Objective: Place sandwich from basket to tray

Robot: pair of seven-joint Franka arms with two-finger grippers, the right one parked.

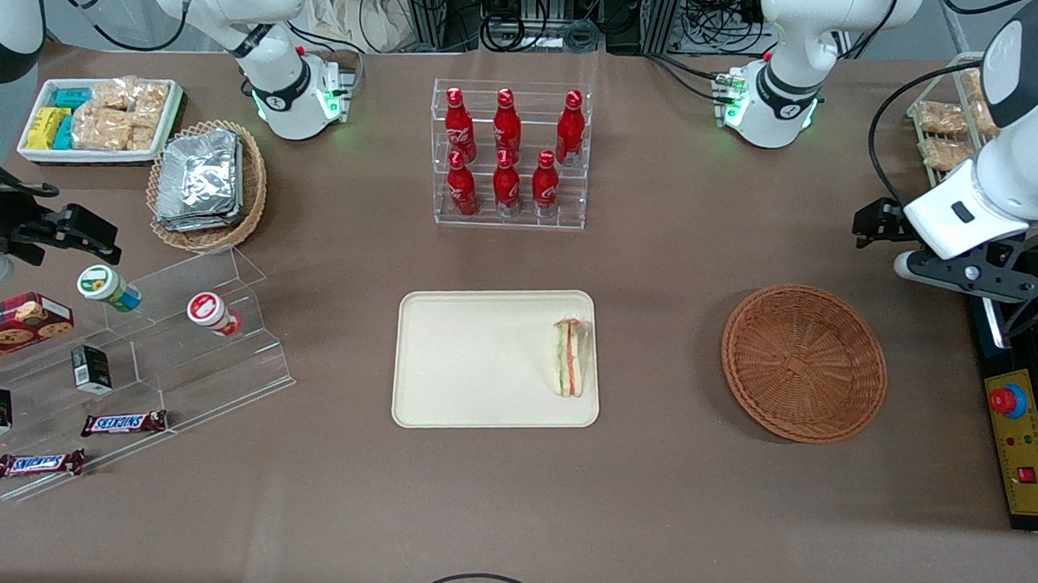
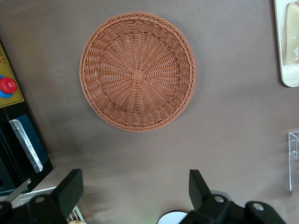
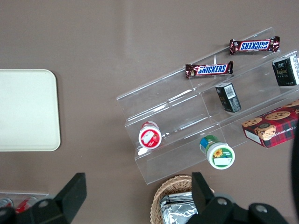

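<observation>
Woven reddish-brown, the basket (image 1: 804, 362) sits empty on the brown surface (image 1: 663, 263). The sandwich (image 1: 571, 358) lies on the cream tray (image 1: 480, 361), at its edge nearest the basket. The gripper (image 2: 135, 193) hangs above the surface beside the basket, jaws spread wide, holding nothing.
</observation>
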